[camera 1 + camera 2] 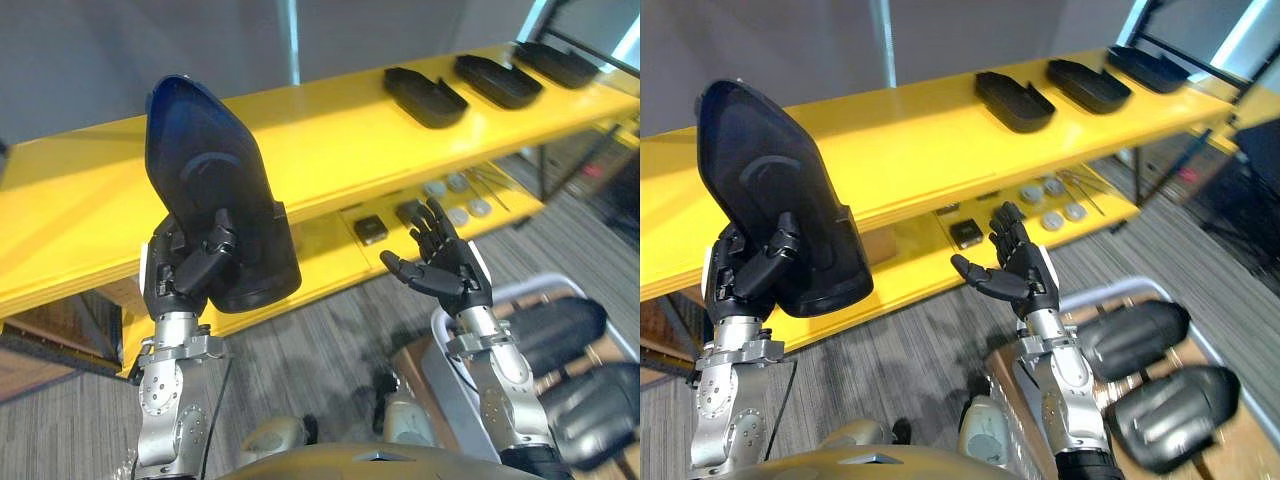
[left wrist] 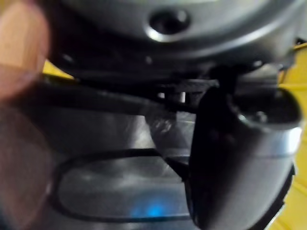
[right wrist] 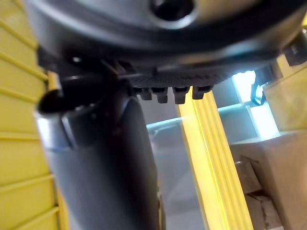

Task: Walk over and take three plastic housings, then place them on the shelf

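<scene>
Your left hand [image 1: 190, 265] grips the housing [image 1: 205, 170] by its lower end; it could pivot loose or clip the shelf [image 1: 330, 140]. Your right hand [image 1: 450, 268] is open, empty.

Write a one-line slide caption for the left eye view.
The robot's left hand holds a dark plastic housing raised before the yellow shelf, where three housings already lie; right hand open, empty.

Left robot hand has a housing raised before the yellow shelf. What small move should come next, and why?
Probably reach the left robot hand forward and tilt its housing down flat onto the shelf. The housing stands upright, gripped at its lower end, before a bare stretch of the top board; three other housings lie flat farther right. The right robot hand is open, holding nothing.
</scene>
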`<state>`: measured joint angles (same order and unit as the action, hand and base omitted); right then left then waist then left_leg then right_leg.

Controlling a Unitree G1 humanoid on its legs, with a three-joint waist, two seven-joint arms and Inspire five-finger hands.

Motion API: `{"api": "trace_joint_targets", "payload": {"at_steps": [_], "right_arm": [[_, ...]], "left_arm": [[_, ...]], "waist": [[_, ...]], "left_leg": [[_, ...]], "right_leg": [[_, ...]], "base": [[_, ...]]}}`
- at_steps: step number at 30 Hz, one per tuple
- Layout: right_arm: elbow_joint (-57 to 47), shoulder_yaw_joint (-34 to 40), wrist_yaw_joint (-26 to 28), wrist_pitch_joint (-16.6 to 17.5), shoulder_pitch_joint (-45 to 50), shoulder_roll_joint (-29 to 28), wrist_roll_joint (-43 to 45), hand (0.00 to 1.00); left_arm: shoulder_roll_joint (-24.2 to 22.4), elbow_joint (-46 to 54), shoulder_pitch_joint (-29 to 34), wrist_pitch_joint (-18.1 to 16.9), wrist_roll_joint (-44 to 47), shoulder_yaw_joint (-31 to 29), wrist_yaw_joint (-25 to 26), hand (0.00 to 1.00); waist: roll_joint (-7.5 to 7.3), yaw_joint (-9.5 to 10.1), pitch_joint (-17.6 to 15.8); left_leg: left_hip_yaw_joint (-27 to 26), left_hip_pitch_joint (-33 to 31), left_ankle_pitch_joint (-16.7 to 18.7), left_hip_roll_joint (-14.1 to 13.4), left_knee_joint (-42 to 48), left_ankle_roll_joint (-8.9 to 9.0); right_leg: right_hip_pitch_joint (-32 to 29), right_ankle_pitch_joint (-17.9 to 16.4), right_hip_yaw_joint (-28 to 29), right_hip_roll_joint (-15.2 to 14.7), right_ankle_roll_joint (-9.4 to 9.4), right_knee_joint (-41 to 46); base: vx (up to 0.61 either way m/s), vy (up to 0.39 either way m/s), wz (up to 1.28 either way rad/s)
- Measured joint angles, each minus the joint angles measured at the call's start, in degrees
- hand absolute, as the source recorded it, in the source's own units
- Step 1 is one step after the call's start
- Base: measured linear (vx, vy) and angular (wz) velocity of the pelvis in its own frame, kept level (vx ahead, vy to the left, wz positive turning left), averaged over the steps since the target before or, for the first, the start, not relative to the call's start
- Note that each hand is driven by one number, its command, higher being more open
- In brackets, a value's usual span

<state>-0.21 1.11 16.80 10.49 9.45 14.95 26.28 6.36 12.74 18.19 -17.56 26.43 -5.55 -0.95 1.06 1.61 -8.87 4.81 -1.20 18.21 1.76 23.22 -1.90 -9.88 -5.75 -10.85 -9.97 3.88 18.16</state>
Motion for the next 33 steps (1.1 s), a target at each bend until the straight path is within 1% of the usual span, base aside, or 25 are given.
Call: {"api": "trace_joint_targets", "payload": {"at_steps": [1,2,3,4,5,6,7,8,9,10,11,12,13,14,15,17,18,19,20,22,23,27,29,31,33], "right_arm": [[0.0,0.7,0.4,-0.1,-0.2,1.0,0.4,1.0],[0.3,1.7,0.5,-0.1,-0.3,1.4,1.5,1.0],[1.2,2.5,0.8,-0.2,-0.4,1.7,2.2,1.0],[1.7,2.8,1.2,-0.2,-0.5,1.7,2.2,1.0],[2.0,3.8,2.1,0.4,-0.6,1.7,2.1,1.0],[2.0,5.1,2.5,1.9,-1.2,1.7,2.1,1.0],[2.0,5.8,2.5,2.8,-1.7,1.6,2.2,1.0],[2.0,7.3,2.1,4.4,-3.1,1.6,2.2,1.0],[2.0,8.2,1.1,5.8,-4.3,1.6,2.2,1.0],[2.0,8.6,0.5,6.3,-4.6,1.6,2.2,1.0],[1.8,8.7,-1.2,7.2,-5.2,2.0,2.1,1.0],[1.7,8.6,-2.5,8.0,-5.4,1.7,1.7,1.0],[1.3,8.1,-5.6,9.4,-5.5,-0.6,0.9,1.0],[0.8,7.9,-6.2,9.5,-5.4,-1.3,0.6,1.0],[-1.0,7.8,-6.8,9.7,-5.0,-2.6,-0.7,1.0],[-4.5,7.7,-6.5,10.3,-4.6,-2.7,-1.3,1.0],[-6.5,7.6,-6.1,10.9,-4.4,-2.7,-1.3,1.0],[-9.5,7.6,-5.8,12.0,-4.0,-2.7,-1.3,1.0],[-11.5,8.0,-5.4,12.8,-4.0,-2.0,-1.3,1.0],[-13.2,8.6,-5.4,13.1,-3.9,-1.2,-1.3,1.0],[-13.7,9.0,-5.6,13.1,-3.9,-1.1,-1.3,1.0],[-13.6,9.4,-6.0,11.0,-1.8,-1.2,-1.3,1.0],[-13.7,9.4,-5.7,9.8,-0.8,-1.2,-1.3,1.0],[-13.7,9.5,-5.4,8.7,0.3,-1.2,-1.3,1.0],[-13.7,9.5,-4.8,8.0,1.2,-1.2,-1.3,1.0]], "left_arm": [[-0.3,0.1,1.5,0.0,0.0,-0.1,0.1,0.0],[-0.8,-0.2,1.8,0.5,0.0,0.0,0.0,0.0],[-1.7,-0.6,2.6,1.1,0.1,-0.5,-0.3,0.0],[-2.2,-1.2,2.9,1.3,0.2,-1.1,-0.5,0.0],[-2.1,-2.1,2.6,1.4,0.5,-1.3,-0.5,0.0],[-2.1,-2.3,2.4,1.3,0.4,-1.0,-0.7,0.0],[-2.1,-2.3,2.2,1.3,0.4,-0.7,-1.0,0.0],[-2.1,-2.2,1.5,1.3,0.0,0.3,-1.2,0.0],[-2.1,-2.2,0.5,1.3,-0.1,1.8,-1.4,0.0],[-2.1,-2.2,-0.1,1.3,-0.2,2.6,-1.6,0.0],[-2.2,-1.9,-0.7,1.3,-0.2,4.3,-1.9,0.0],[-1.9,-1.8,-1.1,1.3,-0.4,4.9,-2.1,0.0],[-0.7,-1.4,-2.9,1.6,-1.5,5.6,-2.2,0.0],[-0.4,-1.1,-3.3,1.6,-2.0,5.8,-2.2,0.0],[0.9,-0.8,-3.8,1.6,-2.4,5.9,-2.7,0.0],[2.6,-0.7,-4.0,2.3,-2.3,5.3,-3.4,0.0],[3.0,-0.2,-4.1,2.9,-2.1,4.7,-4.0,0.0],[4.1,0.8,-4.3,3.1,-1.5,3.3,-4.9,0.0],[4.6,1.2,-4.6,3.2,-1.1,2.5,-5.9,0.0],[4.8,2.3,-4.9,4.4,0.2,2.5,-7.2,0.0],[4.8,3.8,-5.2,5.4,0.3,3.2,-7.7,0.0],[5.8,4.0,-10.4,9.1,0.2,7.0,-9.0,0.0],[6.6,4.0,-13.5,10.9,0.0,8.2,-8.8,0.0],[7.8,3.4,-16.9,12.0,0.0,9.4,-7.7,0.0],[8.2,2.4,-19.3,12.8,-0.1,10.0,-5.7,0.0]], "waist": [[1.69,-0.16,0.3],[3.0,-0.48,-0.5],[3.86,0.02,-0.9],[3.28,0.39,-1.1],[3.32,0.98,-0.8],[2.49,0.88,-1.1],[2.45,0.69,-1.1],[2.84,-0.17,-0.8],[3.42,-0.69,-0.5],[3.78,-0.52,-0.3],[5.24,-0.53,0.6],[5.44,-0.65,1.1],[2.37,-1.92,0.7],[1.59,-2.03,0.4],[0.5,-2.05,0.0],[0.73,-2.14,-0.1],[0.74,-2.15,-0.1],[-0.37,-2.1,0.4],[-0.58,-2.28,0.6],[-0.03,-2.73,1.0],[0.26,-3.56,1.1],[0.33,-4.43,1.1],[0.2,-5.75,1.2],[0.15,-7.07,1.3],[0.09,-7.35,1.3]], "left_leg": [[-3.9,-2.5,0.5,-3.4,8.9,0.9],[-6.7,-5.2,-0.8,-6.0,17.4,1.63],[-10.1,-8.5,-5.6,-9.7,27.5,2.78],[-12.2,-9.8,-6.1,-11.6,30.8,2.93],[-16.2,-10.4,-4.8,-14.6,30.5,2.58],[-18.9,-10.7,-4.1,-16.5,25.7,2.69],[-19.3,-11.2,-4.2,-17.0,22.0,3.11],[-19.1,-11.7,-5.5,-17.2,13.1,5.38],[-18.5,-10.7,-9.2,-16.5,2.9,6.83],[-18.5,-9.7,-12.0,-16.2,-1.6,6.71],[-18.7,-7.9,-21.0,-16.0,-8.3,6.26],[-19.0,-6.6,-20.1,-15.6,-9.9,7.32],[-19.3,-4.7,-20.3,-12.1,-12.6,6.93],[-19.5,-3.9,-20.1,-11.4,-13.4,6.61],[-20.3,-2.3,-19.7,-10.4,-14.4,5.97],[-20.8,0.1,-19.4,-10.5,-16.3,5.49],[-21.1,1.4,-19.5,-10.6,-17.5,5.45],[-21.8,2.0,-19.5,-9.8,-18.3,5.53],[-22.1,2.5,-19.2,-9.5,-18.5,6.0],[-22.7,2.8,-19.2,-9.5,-18.9,6.35],[-23.5,3.1,-19.4,-9.6,-19.9,6.7],[-26.8,5.9,-19.9,-10.1,-22.6,7.45],[-28.3,6.2,-20.0,-10.1,-22.9,7.45],[-30.2,6.8,-20.1,-10.1,-24.0,7.42],[-31.4,7.5,-20.6,-9.9,-24.8,7.41]], "right_leg": [[2.5,0.6,-2.4,1.4,-0.88,-0.6],[5.3,0.1,-4.2,2.5,-1.69,-0.9],[9.5,-0.4,-5.5,3.9,-2.11,-3.2],[11.6,-0.2,-6.0,4.0,-1.95,-4.7],[14.9,0.2,-6.5,3.8,-1.7,-7.6],[17.2,0.5,-7.1,2.9,-1.36,-10.1],[18.1,0.7,-7.3,2.5,-0.95,-10.9],[18.3,1.0,-7.8,1.4,-0.57,-11.4],[18.3,1.0,-7.9,0.5,-0.43,-11.4],[18.4,1.1,-7.8,0.1,-0.26,-11.3],[18.4,1.2,-7.7,0.1,0.91,-11.1],[18.5,0.7,-7.7,-0.1,2.07,-10.7],[18.7,0.2,-7.9,-3.6,2.93,-9.1],[18.8,0.5,-7.9,-4.3,3.41,-8.6],[18.8,1.3,-7.8,-5.5,4.73,-7.4],[17.4,1.1,-7.3,-6.1,6.09,-3.8],[17.3,0.3,-6.9,-5.6,5.84,-5.8],[16.5,3.1,-6.9,-4.9,5.64,-9.7],[16.8,3.1,-8.8,-5.0,5.25,-10.4],[17.1,3.2,-8.4,-4.6,5.34,-11.2],[16.9,3.2,-8.1,-4.4,5.32,-11.4],[16.8,4.2,-5.8,-3.6,4.61,-12.6],[16.1,5.3,-4.6,-3.4,4.43,-13.5],[15.5,5.9,-3.4,-3.4,4.48,-14.3],[15.0,5.9,-2.8,-3.4,4.5,-14.4]], "base": [[0.39,-0.22,0.86],[0.48,-0.216,0.87],[0.3,-0.15,0.48],[0.46,-0.171,0.12],[0.37,-0.113,0.03],[0.37,-0.092,0.09],[0.3,-0.02,0.23],[0.42,0.087,0.22],[0.4,0.142,0.1],[0.36,0.258,-0.14],[0.25,0.236,-0.23],[0.35,0.323,-0.01],[0.27,0.246,0.14],[0.28,0.248,0.14],[0.16,0.144,-0.04],[0.14,0.125,-0.07],[0.09,0.078,-0.1],[0.06,-0.024,-0.12],[0.06,-0.05,-0.14],[0.06,-0.038,-0.15],[0.03,-0.007,-0.28],[-0.02,0.005,-0.41],[-0.04,0.03,-0.41],[-0.06,0.035,-0.41],[-0.05,0.017,-0.27]]}}
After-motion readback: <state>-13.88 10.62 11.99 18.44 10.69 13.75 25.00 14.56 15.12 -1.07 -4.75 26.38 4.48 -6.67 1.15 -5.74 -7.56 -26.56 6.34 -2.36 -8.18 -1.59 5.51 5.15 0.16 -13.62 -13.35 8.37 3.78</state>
